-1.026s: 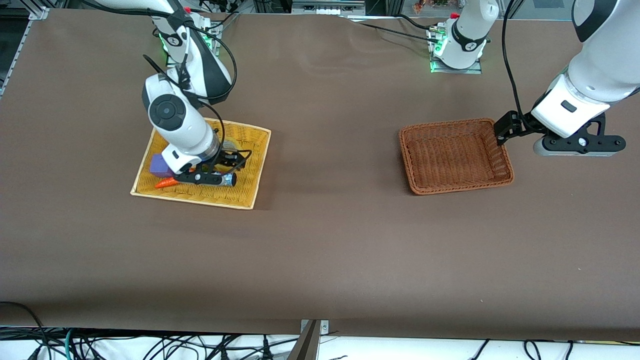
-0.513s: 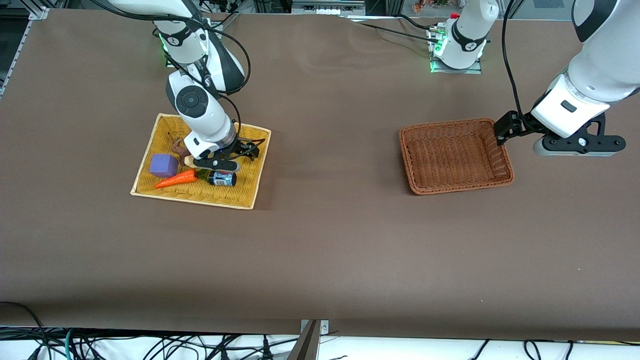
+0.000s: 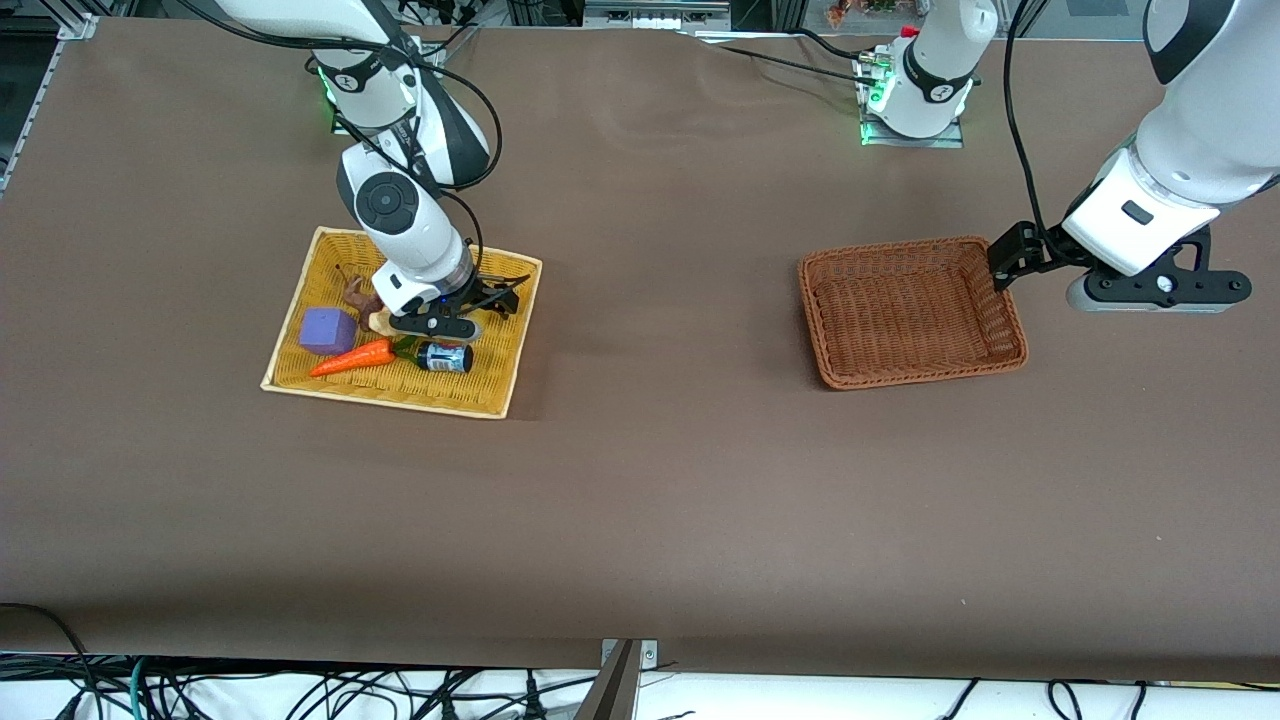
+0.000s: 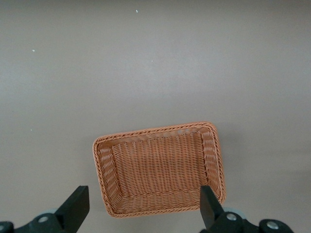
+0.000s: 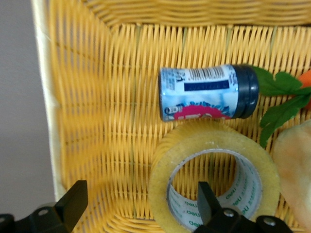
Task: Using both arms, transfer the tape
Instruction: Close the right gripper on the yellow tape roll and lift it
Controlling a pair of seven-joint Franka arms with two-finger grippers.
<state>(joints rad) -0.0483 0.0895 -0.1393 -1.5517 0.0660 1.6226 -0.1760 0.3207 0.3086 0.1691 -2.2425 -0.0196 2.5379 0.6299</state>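
The tape [image 5: 214, 137], a yellowish translucent roll with a grey core, lies flat in the yellow basket [image 3: 400, 398] beside a small bottle. My right gripper [image 5: 141, 206] is low over it and open. Both fingers are still above the roll, one over its hole and the other [image 5: 73, 204] out beyond its wall. In the front view the right gripper [image 3: 447, 322] hides most of the tape. My left gripper [image 3: 1012, 256] waits, open and empty, above the brown basket's [image 3: 915, 305] edge at the left arm's end; it also shows in the left wrist view [image 4: 142, 209].
The yellow basket also holds a blue-labelled dark bottle [image 5: 209, 92] touching the tape, an orange carrot [image 3: 352, 358], a purple cube [image 3: 327, 330] and a brown toy [image 3: 358, 293]. The brown basket [image 4: 160, 165] holds nothing.
My right gripper has moved from over the bottle to the tape and come down toward it, and is still moving above it. The left arm has not moved.
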